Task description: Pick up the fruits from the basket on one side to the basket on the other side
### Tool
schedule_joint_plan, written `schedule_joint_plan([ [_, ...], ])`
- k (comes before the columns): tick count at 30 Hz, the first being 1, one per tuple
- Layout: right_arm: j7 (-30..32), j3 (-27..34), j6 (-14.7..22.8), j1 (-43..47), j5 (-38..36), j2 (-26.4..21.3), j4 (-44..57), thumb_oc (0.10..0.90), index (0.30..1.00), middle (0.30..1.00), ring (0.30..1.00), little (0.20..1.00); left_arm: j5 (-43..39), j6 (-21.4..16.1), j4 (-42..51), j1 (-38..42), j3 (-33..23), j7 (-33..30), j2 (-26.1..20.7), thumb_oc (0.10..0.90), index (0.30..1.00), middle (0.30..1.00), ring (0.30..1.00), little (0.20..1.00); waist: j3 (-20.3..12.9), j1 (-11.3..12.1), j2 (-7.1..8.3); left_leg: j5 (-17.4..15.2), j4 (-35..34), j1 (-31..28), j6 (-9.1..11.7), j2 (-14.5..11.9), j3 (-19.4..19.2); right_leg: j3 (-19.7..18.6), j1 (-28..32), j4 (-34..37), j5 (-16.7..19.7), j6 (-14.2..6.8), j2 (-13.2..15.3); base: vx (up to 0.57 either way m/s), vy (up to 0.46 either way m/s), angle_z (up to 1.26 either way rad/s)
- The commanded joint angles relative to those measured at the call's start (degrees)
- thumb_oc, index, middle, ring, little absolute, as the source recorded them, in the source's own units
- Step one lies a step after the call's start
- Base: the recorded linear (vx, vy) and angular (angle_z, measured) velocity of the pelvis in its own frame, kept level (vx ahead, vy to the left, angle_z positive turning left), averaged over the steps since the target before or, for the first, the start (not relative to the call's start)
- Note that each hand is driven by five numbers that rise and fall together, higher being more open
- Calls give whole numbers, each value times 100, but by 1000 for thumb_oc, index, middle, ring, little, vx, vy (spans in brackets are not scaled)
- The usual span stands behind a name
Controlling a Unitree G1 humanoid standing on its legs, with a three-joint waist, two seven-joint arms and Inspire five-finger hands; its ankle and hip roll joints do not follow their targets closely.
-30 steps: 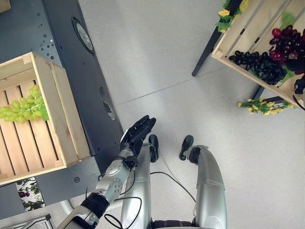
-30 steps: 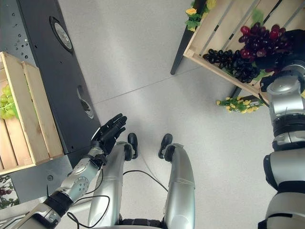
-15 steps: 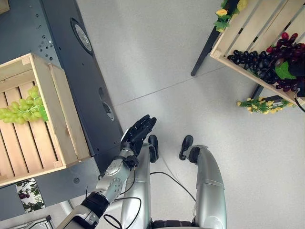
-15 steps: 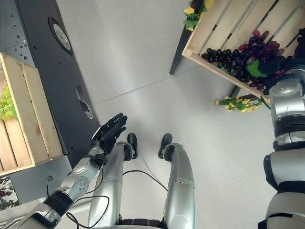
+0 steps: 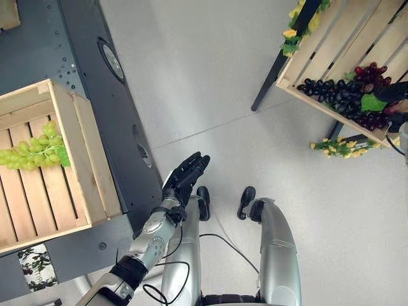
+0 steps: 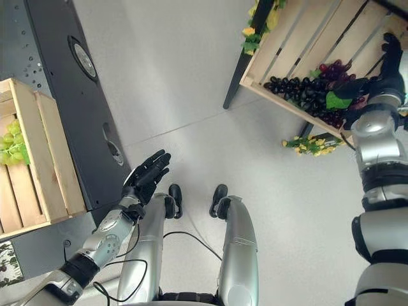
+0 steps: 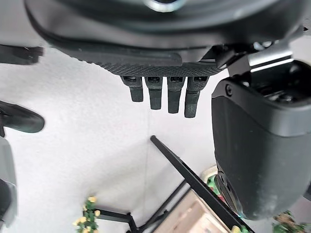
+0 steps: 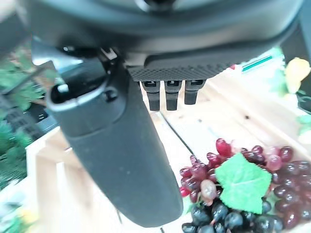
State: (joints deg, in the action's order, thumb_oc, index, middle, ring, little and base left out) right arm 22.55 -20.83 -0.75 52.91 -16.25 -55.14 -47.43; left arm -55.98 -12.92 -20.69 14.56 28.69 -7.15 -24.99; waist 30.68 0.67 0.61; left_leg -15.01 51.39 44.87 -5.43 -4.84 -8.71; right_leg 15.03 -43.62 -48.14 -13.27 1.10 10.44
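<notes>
Right crate: slatted pale wooden crate (image 6: 299,60), upper right of the right eye view, tilted on a dark stand.
Contents, right crate: a bunch of dark purple-black grapes (image 6: 294,89) along the lower rim, and touching it a bunch of red-purple grapes with a green leaf (image 8: 228,174).
Left crate: second pale wooden slatted crate (image 5: 76,153), left edge of the left eye view, resting on a dark grey surface (image 5: 121,108).
Contents, left crate: one bunch of green grapes (image 5: 32,152) lying on the slats.
Right hand: dark right hand (image 6: 389,60) raised over the right crate, just above the red-purple bunch; in the right wrist view its fingers (image 8: 166,94) are straight and spread clear of the thumb, holding nothing.
Left hand: dark left hand (image 5: 186,175) in mid-air at lower centre, fingers extended, empty, well apart from both crates.
Handling judgement: the bunches look light but loose and floppy; single grapes would slip or detach under a pinch.
Recommended hold: close round the top of the cluster near the leaf and stem, not the hanging tip.
Risk: the tilted crate may let neighbouring grapes roll towards the rim.
</notes>
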Motion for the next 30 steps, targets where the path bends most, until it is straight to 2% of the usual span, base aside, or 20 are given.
schedule_joint_plan([
  [1, 312, 340, 441, 222, 195, -443, 236, 800, 900, 900, 900, 900, 221, -363, 665, -115, 78, -23, 211, 800, 900, 900, 900, 900, -89, -15, 118, -766, -227, -834, 108, -215, -178, -155, 683, 142, -214, 25, -85, 3, 106, -2],
  [9, 297, 290, 540, -139, 598, -103, 362, 800, 900, 900, 900, 900, 170, -422, 412, -27, 137, -73, 480, 800, 900, 900, 900, 900, -89, -87, 107, -863, -242, -1366, 67, -274, -330, -229, 1179, 210, -282, 26, -14, 1, 107, -2],
  [18, 207, 181, 890, -786, 919, 535, 603, 800, 900, 900, 900, 900, 234, -426, 8, 151, 258, -177, 839, 800, 900, 900, 900, 900, -118, -193, 149, -1011, -146, -1921, 2, -357, -436, -360, 1686, 186, -367, 45, 22, 8, 64, -4],
  [25, 321, 32, 1136, -1219, 1180, 1086, 688, 800, 900, 900, 900, 900, 178, -432, -393, 182, 169, -174, 979, 800, 900, 900, 900, 900, -241, -263, 126, -924, -489, -2402, 15, -344, -565, -412, 2080, 384, -360, 15, 65, 4, 6, 0],
  [30, 356, -24, 1308, -1561, 1331, 1541, 805, 800, 900, 900, 900, 900, 443, -367, -684, 72, 86, -238, 1023, 800, 900, 900, 900, 900, -393, -266, 117, -675, -1117, -2884, 89, -279, -638, -398, 2496, 761, -298, -26, 82, 56, -23, 0],
])
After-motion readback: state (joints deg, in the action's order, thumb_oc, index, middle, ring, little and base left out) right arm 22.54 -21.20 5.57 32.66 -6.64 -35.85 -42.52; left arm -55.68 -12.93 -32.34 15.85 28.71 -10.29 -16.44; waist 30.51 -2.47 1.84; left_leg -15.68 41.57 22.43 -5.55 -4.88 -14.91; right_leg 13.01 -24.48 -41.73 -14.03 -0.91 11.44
